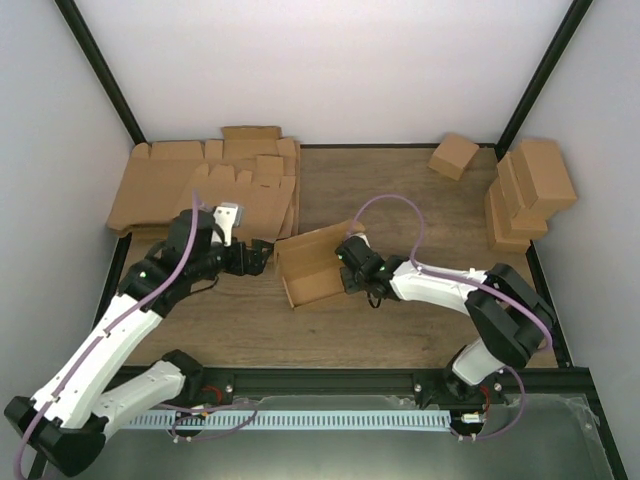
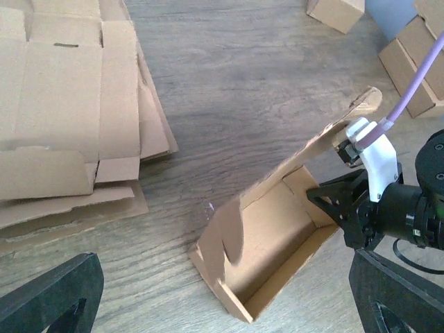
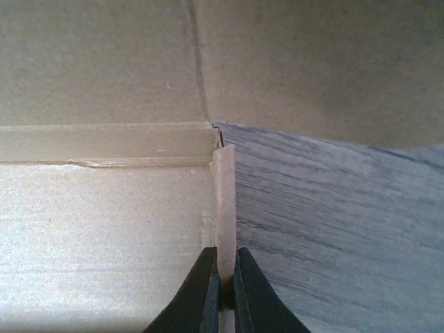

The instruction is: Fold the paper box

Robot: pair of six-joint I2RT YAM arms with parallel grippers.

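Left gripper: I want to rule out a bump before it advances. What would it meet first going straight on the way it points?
Probably the half-folded cardboard box, its near end wall, just ahead of the open left gripper. The right gripper, shut on its far wall, lies beyond. Depth is unclear.

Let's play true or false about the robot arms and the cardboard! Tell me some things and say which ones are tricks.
1. The right gripper is pinching a wall of the half-folded box. True.
2. The left gripper is squeezed shut on the box. False: it is open and is not gripping the box.
3. Flat cardboard sheets lie piled at the far left of the table. True.
4. The half-folded box has its lid closed. False: it is open on top, so you can see its inside.
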